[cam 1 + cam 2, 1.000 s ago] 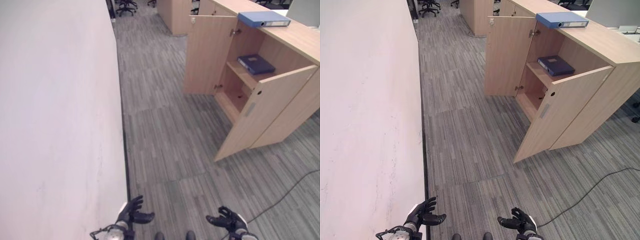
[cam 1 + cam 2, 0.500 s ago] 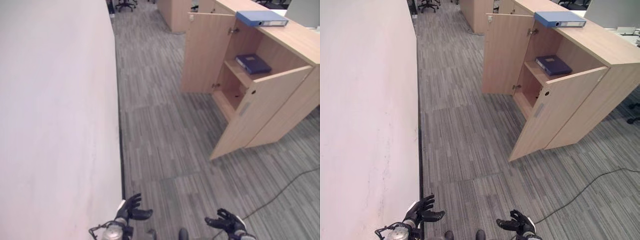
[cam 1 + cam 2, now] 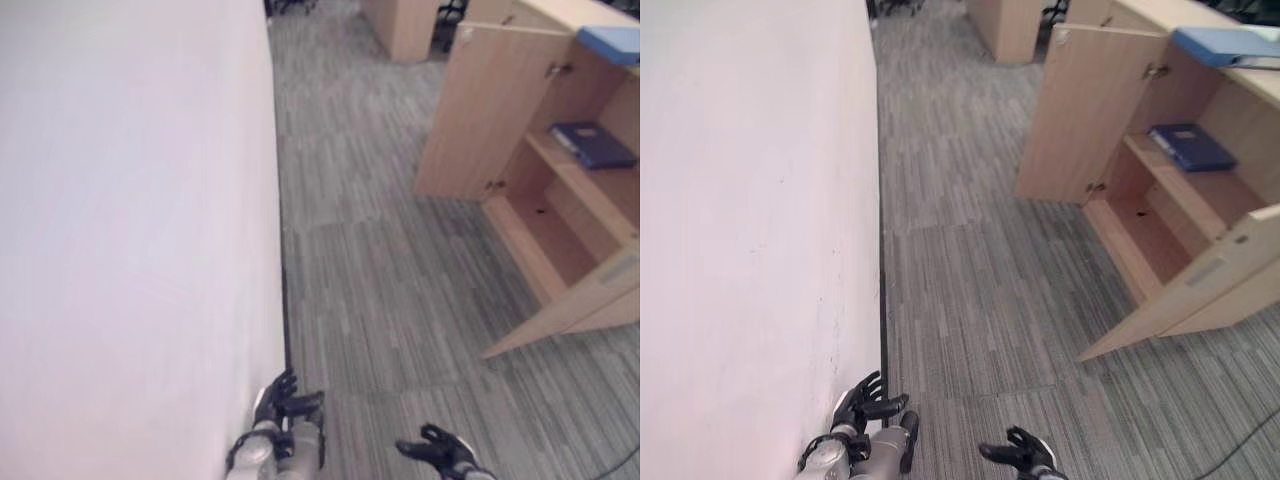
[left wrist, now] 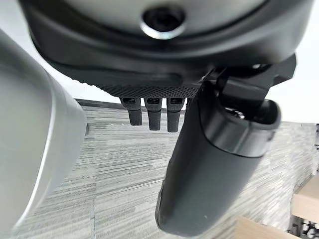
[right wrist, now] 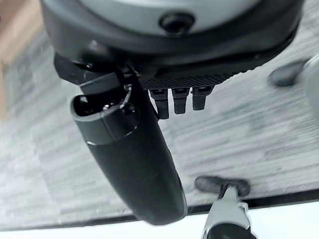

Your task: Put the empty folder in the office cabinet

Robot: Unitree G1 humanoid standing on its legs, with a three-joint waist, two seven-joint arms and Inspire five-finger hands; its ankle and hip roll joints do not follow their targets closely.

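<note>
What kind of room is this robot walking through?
Most likely an office: a wooden cabinet stands open with a dark blue folder on its shelf, a light blue binder lies on top, and grey striped carpet covers the floor.

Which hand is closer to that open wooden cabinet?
Right. The right hand is on the cabinet's side; the left hand hangs by the white wall, farther off.

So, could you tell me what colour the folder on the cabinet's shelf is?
Dark blue folder, clearest in the right eye view.
</note>
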